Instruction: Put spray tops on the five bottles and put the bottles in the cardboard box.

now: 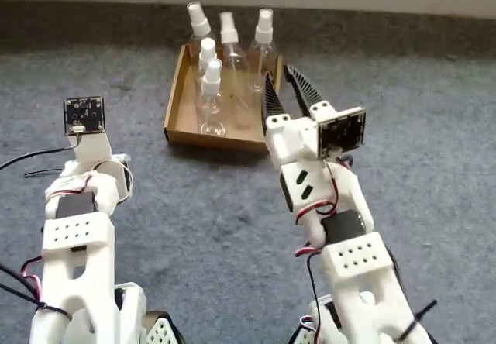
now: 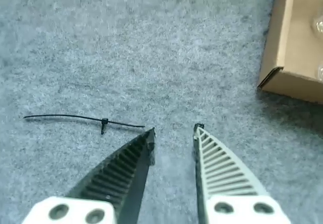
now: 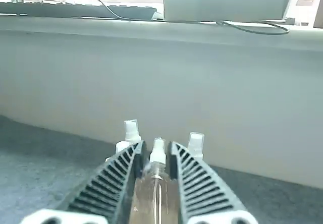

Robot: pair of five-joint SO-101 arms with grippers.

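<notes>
- Table (image 1: 194, 228) with a grey, nubby, carpet-like cover; a dark strip runs along its far edge.
- Right gripper (image 1: 278, 72) sits above the near right corner of the box and points toward the far edge. Its ribbed black jaws are nearly closed. The wrist view lines one clear bottle (image 3: 157, 178) up in the gap between them, and I cannot tell whether they touch it.
- Left gripper (image 2: 174, 129) hangs over bare cover toward the table's left edge, well apart from the box, with its jaws spread and nothing between them. One jaw is black, the other pale.
- Cardboard box (image 1: 213, 139), a shallow brown tray with low walls, lies at the middle of the far edge, its long axis running near to far.
- Five bottles (image 1: 211, 100) of clear plastic stand close together in the box, four upright and the middle one leaning toward the far side. Each carries a white spray top (image 1: 211, 70).
- Thin black cable tie (image 2: 83, 118) lies flat just beyond the tip of the left gripper's black jaw.
</notes>
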